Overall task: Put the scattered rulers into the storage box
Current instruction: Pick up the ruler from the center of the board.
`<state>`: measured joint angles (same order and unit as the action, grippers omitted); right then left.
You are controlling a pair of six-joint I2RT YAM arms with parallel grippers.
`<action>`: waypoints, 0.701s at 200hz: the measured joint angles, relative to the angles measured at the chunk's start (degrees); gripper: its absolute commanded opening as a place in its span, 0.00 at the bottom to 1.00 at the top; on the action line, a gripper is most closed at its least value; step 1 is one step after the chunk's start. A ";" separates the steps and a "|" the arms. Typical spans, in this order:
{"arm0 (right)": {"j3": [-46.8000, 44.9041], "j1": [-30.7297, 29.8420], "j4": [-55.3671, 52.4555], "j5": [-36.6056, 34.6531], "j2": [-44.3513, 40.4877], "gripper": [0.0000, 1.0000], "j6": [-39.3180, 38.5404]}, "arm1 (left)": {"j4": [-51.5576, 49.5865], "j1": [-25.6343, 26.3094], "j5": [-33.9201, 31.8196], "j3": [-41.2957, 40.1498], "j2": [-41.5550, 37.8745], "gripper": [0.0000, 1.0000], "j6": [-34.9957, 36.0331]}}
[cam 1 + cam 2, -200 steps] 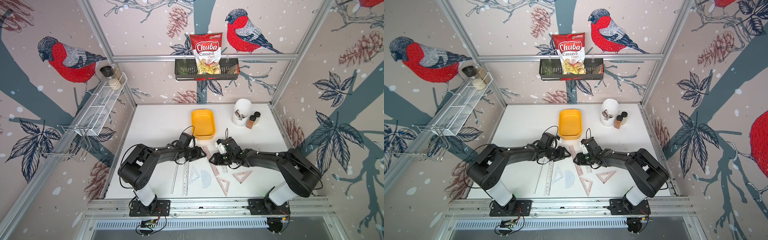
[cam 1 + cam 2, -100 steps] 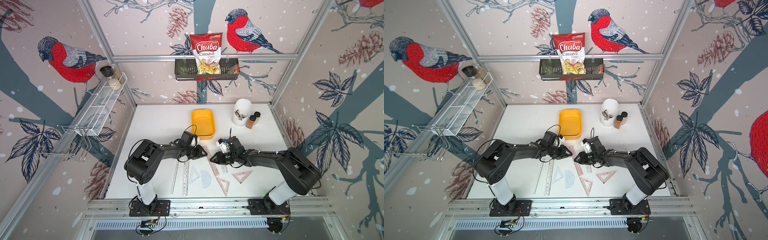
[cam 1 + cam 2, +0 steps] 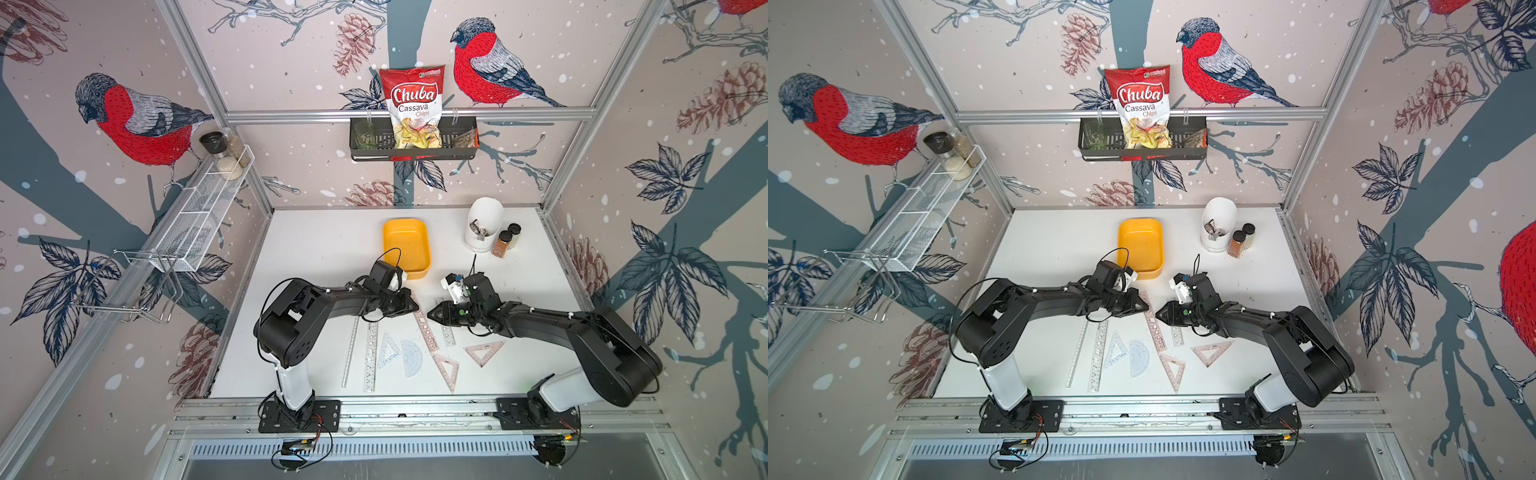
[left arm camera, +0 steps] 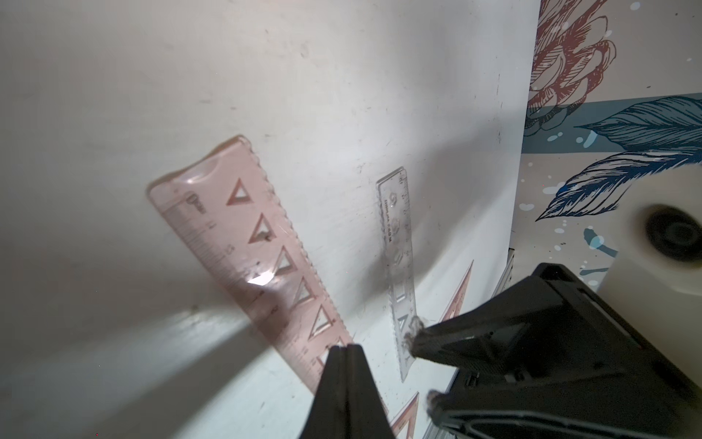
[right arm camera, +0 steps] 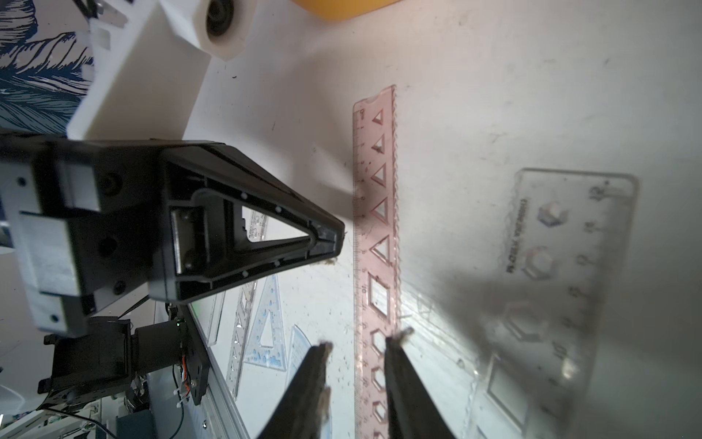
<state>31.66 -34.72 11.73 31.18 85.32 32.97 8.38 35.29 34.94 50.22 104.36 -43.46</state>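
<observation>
The pink stencil ruler (image 3: 424, 328) lies flat on the white table, in front of the yellow-orange storage box (image 3: 415, 274). My left gripper (image 3: 415, 308) is shut, its tip at that ruler's far end (image 4: 247, 235) with nothing seen between the fingers. My right gripper (image 3: 430, 312) faces it from the other side, open. In the right wrist view its fingers (image 5: 395, 342) straddle one long edge of the pink ruler (image 5: 376, 228). A short clear ruler (image 3: 446, 334) lies beside it. Several more rulers lie nearer the front: two pink triangles (image 3: 484, 352), a protractor (image 3: 411, 357), a blue triangle (image 3: 388, 351).
A tall white pot (image 3: 482, 226) and two spice jars (image 3: 505, 241) stand at the back right. A black wire basket (image 3: 457, 145) with a chips bag hangs on the back wall. A white wire shelf (image 3: 195, 216) runs along the left wall.
My left gripper has closed fully and edged toward the pink ruler. My right gripper's fingers have narrowed and now sit at that ruler's edge.
</observation>
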 measured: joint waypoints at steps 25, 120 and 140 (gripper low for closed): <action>-0.15 0.00 0.04 -0.04 -0.11 0.33 -0.02 | 0.07 0.04 -0.20 0.28 1.14 0.04 0.02; 0.57 -0.50 0.00 -0.04 0.90 0.43 0.00 | 1.60 0.07 -0.31 -1.18 2.25 0.00 0.48; 0.87 -0.52 0.00 0.31 1.68 0.46 0.00 | 2.91 0.07 -0.11 -1.57 2.51 0.00 0.46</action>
<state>32.53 -35.24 11.73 31.48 87.00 32.97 11.29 35.35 34.83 48.64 106.87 -43.00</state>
